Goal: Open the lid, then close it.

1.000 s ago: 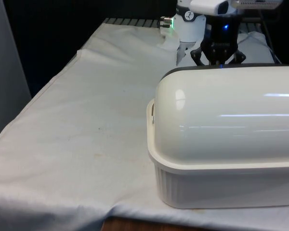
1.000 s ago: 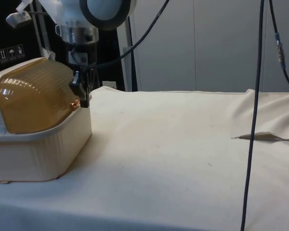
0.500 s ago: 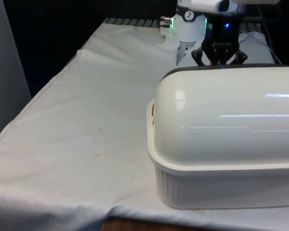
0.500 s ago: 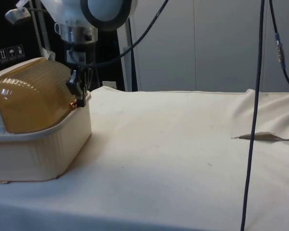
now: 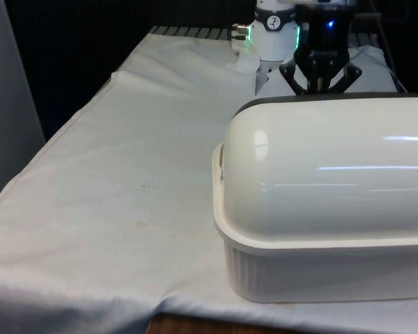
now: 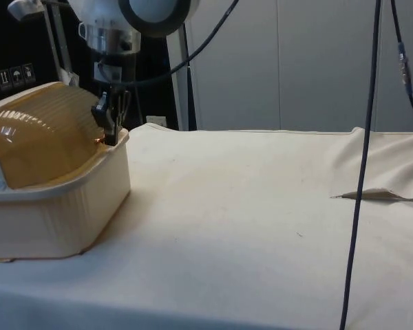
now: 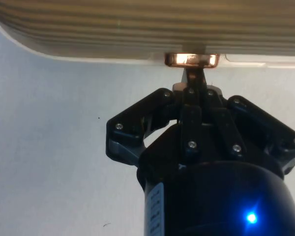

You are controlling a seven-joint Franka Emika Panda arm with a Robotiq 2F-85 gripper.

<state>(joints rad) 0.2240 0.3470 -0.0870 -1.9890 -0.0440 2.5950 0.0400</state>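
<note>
A cream bread box (image 5: 320,271) stands at the near end of the table, on the front view's right. Its domed roll-top lid (image 5: 334,167) looks amber and ribbed in the side view (image 6: 41,137). My black gripper (image 6: 109,132) hangs at the lid's lower edge on the box's far side, just above the box's rim (image 6: 121,137). In the wrist view the gripper (image 7: 192,73) is shut on the lid's small copper handle (image 7: 191,59). In the front view the gripper (image 5: 320,85) shows just above the lid's top.
The white cloth (image 5: 125,174) covers the table on the front view's left. In the side view a black cable (image 6: 361,172) hangs down in front of the table, and the cloth has a raised fold (image 6: 378,194) near it.
The gripper has risen and moved back over the box with the handle. The lid's lower edge has slid up off the box's front rim.
</note>
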